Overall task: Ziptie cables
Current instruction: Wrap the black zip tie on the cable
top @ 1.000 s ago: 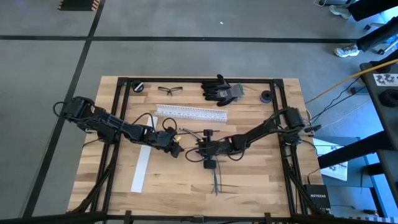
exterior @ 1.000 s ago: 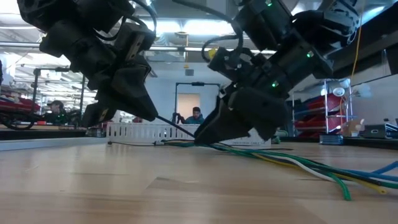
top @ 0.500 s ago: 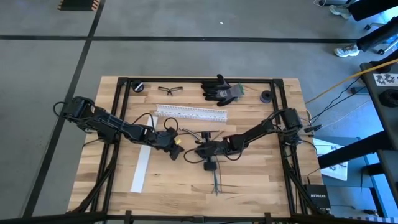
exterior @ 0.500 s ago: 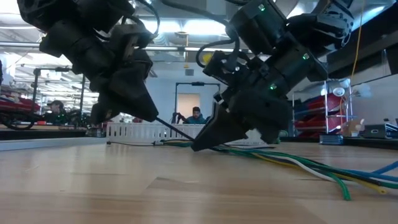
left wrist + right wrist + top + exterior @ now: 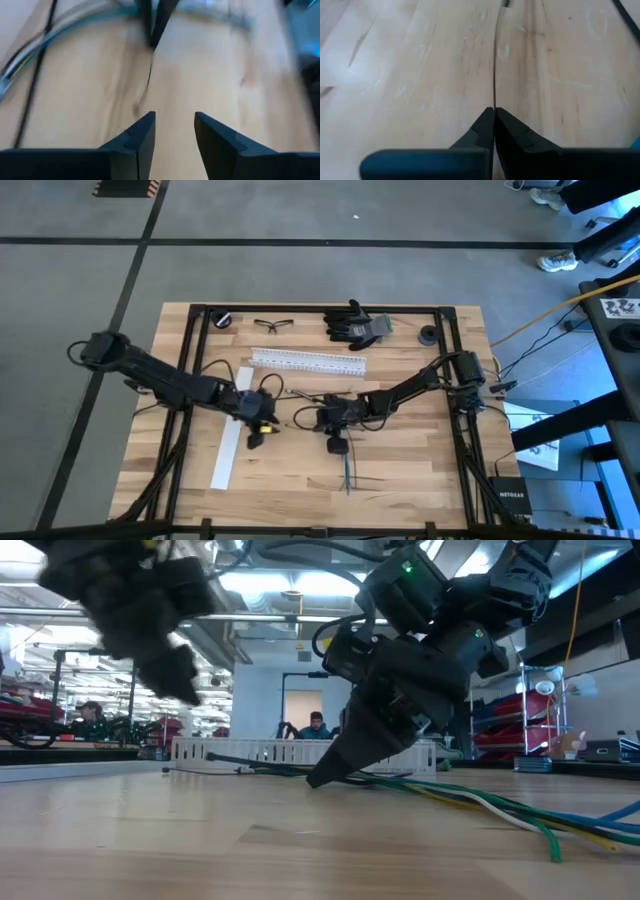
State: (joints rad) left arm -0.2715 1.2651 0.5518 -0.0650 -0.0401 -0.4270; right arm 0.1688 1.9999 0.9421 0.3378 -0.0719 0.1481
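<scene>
Near the tabletop's [image 5: 420, 470] middle, the right gripper [image 5: 494, 116] is leaning low, fingers pinching a thin black zip tie [image 5: 494, 75]; the left gripper [image 5: 174, 125] is hovering nearby, fingers parted, beside the cables [image 5: 480, 802].

The high camera looks straight down on the whole table [image 5: 400, 470]; the low one looks level across its top into the room. Each wrist camera sits close behind its own fingers, facing the same boards.
</scene>
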